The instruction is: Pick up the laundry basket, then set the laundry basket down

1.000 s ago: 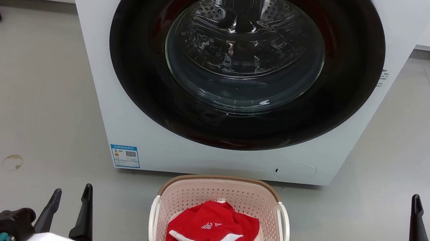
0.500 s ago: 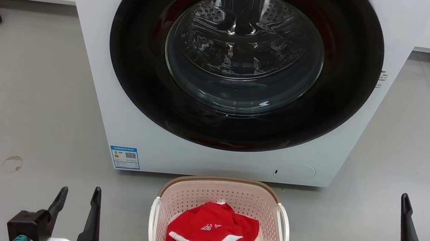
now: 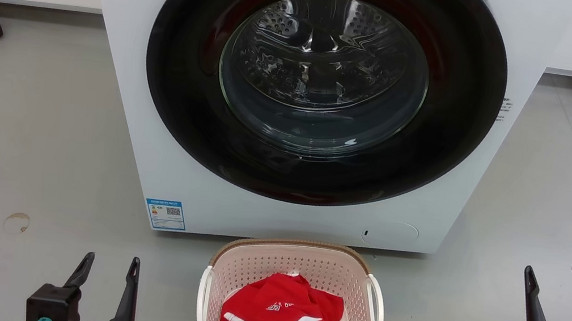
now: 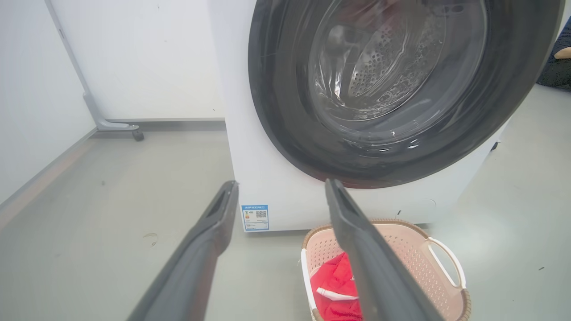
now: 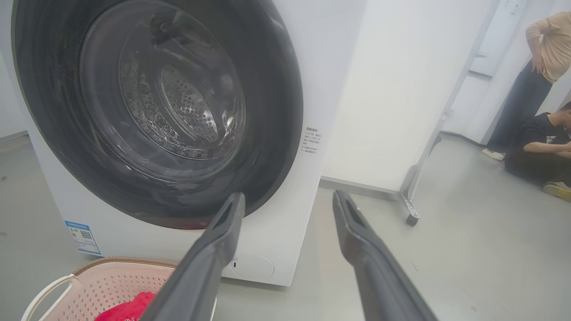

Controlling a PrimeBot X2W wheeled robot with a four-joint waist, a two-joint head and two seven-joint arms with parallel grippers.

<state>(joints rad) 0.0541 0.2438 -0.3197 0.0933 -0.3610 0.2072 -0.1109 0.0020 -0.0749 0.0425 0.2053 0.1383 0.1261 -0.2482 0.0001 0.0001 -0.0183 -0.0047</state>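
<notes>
On the grey floor [image 3: 8, 139], right in front of the washing machine [image 3: 265, 217], we see the laundry basket [image 3: 269, 264] standing upright with a red garment [image 3: 281, 320] bunched inside. Its white handles [image 3: 376, 307] are free. We mark the left claw [image 3: 112, 259] low at the basket's left, fingers [image 3: 129, 296] spread wide with nothing between them. The right claw [image 3: 553, 269] sits well off to the basket's right, also spread wide and empty. Neither claw touches the basket. We see the drum through the round door glass.
</notes>
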